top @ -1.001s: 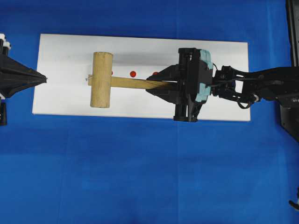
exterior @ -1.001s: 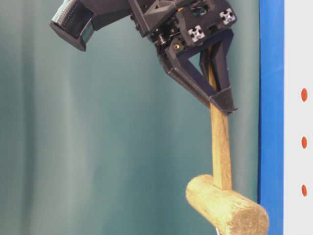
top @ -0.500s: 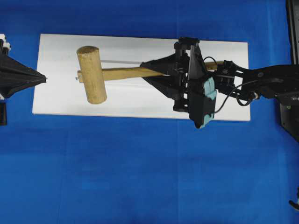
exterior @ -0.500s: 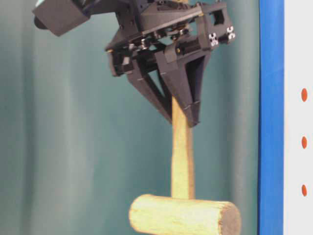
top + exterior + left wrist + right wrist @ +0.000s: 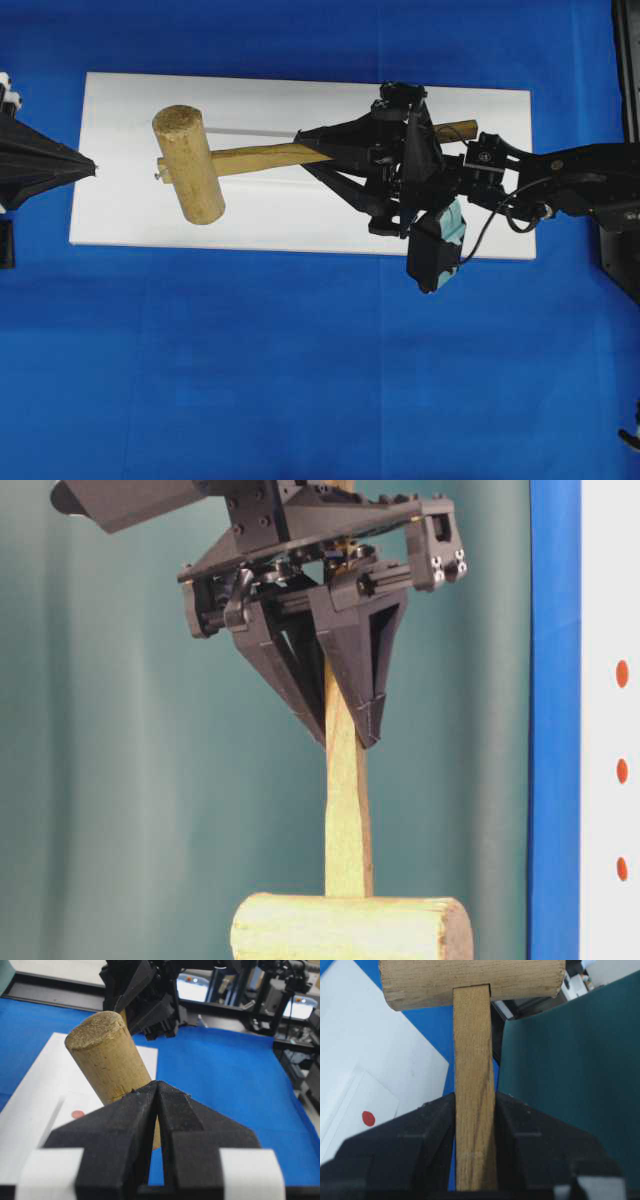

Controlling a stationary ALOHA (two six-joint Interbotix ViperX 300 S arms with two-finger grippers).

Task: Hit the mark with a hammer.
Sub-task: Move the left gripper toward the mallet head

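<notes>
The right gripper (image 5: 318,150) has its jaws clamped on the flat wooden handle of the hammer (image 5: 190,165), gripping the handle partway along its length so that the butt end projects past the back of the gripper in the overhead view. In the right wrist view the handle runs straight up between the two black fingers (image 5: 420,1140), which press against its narrow edges, and the cylindrical head crosses the top of the frame. The hammer is held over the white board (image 5: 130,215) that lies on the blue-covered bench (image 5: 300,380); in the overhead view the head sits over the left part of the board, with the handle slanting slightly up toward the right. In the table-level view the hammer (image 5: 347,810) appears with its handle in line with the gripper (image 5: 345,735) and its head lying crosswise at the bottom edge of the frame, apart from the board (image 5: 610,600) at the right, where three red marks (image 5: 622,673) show in a row. One red mark (image 5: 368,1118) is also visible on the board in the right wrist view. The left gripper (image 5: 90,170) sits at the left edge of the board with its jaws together and nothing between them; in the left wrist view its closed fingertips (image 5: 157,1091) point toward the hammer head (image 5: 107,1057), which is just in front of them, and whether the two touch cannot be told.
</notes>
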